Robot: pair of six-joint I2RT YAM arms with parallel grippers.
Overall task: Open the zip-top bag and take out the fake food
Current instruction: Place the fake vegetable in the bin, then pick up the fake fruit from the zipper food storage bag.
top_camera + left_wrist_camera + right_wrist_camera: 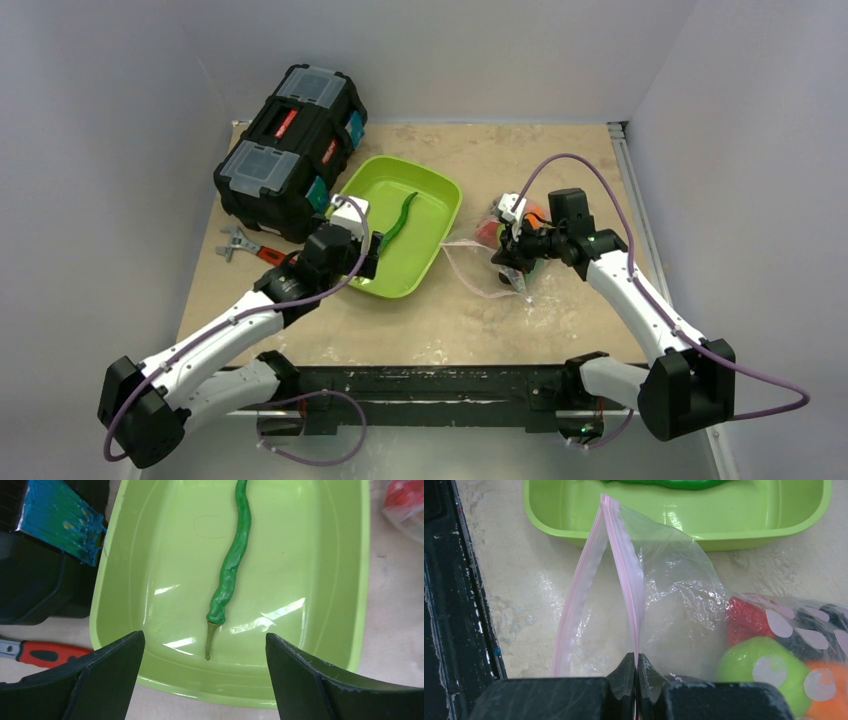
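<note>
Left end effector [204, 640] wide open, empty, above the lime-green tray [115, 580] rim — right end effector [636, 662] clamped on the zip-top bag [674, 590] strip.

2 white arms [232, 328] (purple cables [560, 160])

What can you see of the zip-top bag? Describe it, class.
The zip-top bag is clear, crinkly soft plastic with a pale pink zip strip, its mouth open. It lies on the table beside the green tray, with red, lime-green and orange fake food inside. The right gripper is shut on one zip edge.
</note>
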